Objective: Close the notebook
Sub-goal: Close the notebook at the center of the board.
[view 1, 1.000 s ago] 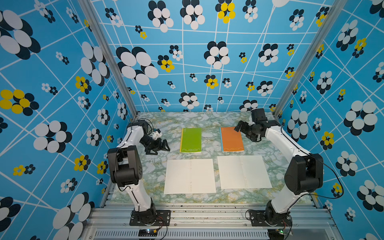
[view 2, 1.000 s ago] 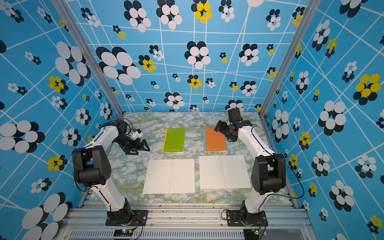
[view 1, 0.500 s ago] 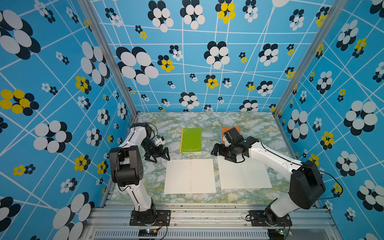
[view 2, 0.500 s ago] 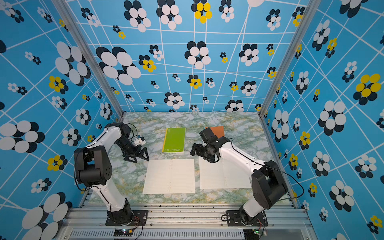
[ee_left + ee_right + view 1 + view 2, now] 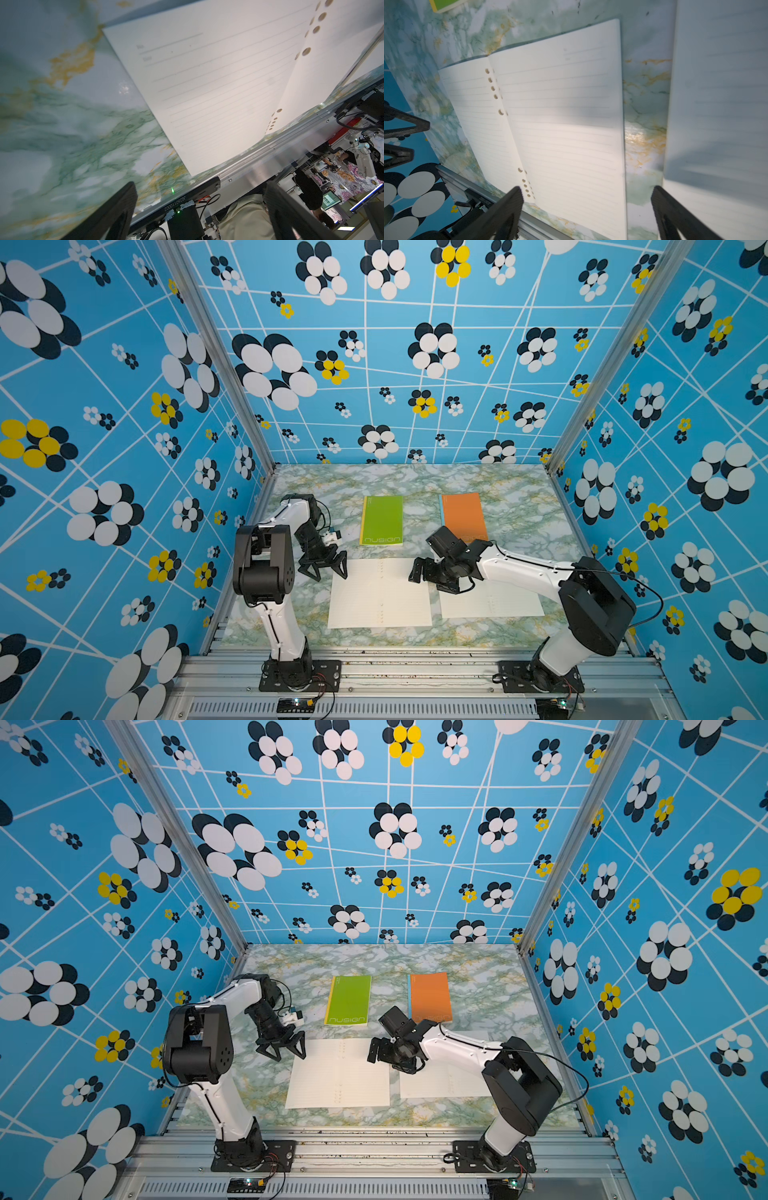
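Notebook [image 5: 380, 593], near left, lies open and flat. The orange notebook [image 5: 463, 514] appears only in both top views. The left gripper [image 5: 327, 572] and right gripper [image 5: 417, 572] gape wide, both empty.

left gripper [image 5: 327, 572] jaws spread, angled down; right gripper [image 5: 419, 573] jaws spread, aimed toward left gripper

Cream lined notebook [image 5: 380, 593], green notebook [image 5: 381, 520], orange notebook [image 5: 463, 514], perhaps blue-spined, green-gold marbled table [image 5: 519, 489], blue flowered walls [image 5: 124, 406]

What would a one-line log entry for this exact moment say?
left gripper: open, beside far corner of open notebook | right gripper: open, near its opposite edge | status: pages flat, not yet closed
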`<state>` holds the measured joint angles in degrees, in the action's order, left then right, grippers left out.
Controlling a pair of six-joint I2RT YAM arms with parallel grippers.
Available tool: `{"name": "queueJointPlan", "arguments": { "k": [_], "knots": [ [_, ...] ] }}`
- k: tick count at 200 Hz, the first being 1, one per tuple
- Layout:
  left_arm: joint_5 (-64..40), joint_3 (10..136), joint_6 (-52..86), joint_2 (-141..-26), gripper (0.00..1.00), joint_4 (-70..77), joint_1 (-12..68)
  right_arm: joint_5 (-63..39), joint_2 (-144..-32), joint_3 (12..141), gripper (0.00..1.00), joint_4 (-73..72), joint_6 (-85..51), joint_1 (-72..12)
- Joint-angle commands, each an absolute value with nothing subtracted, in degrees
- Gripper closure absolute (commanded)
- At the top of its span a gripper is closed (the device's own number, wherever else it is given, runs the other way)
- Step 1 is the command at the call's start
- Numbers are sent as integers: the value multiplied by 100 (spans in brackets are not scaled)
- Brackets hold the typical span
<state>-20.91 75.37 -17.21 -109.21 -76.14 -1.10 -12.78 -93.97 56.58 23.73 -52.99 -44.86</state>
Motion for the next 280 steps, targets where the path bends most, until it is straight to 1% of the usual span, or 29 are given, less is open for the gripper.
{"name": "queueJointPlan", "arguments": {
  "k": [1,147,235,280],
  "knots": [
    [-1996,7425,-1629,-11075,1,-7545,-62,-1328,-9522,5589,1,2263,-5408,-4500],
    [-1979,7414,-1321,-11737,1,-7117,93,-1573,-10122,5793,1,2056,-5461,-4561],
    [-2065,7493,-1116,-11786,1,-6988,192,-1573,-10213,5985,1,2036,-5563,-4781],
    [-2309,7548,-1055,-11778,1,-6918,198,-1569,-10271,6084,1,1993,-5572,-4790]
  ]
}}
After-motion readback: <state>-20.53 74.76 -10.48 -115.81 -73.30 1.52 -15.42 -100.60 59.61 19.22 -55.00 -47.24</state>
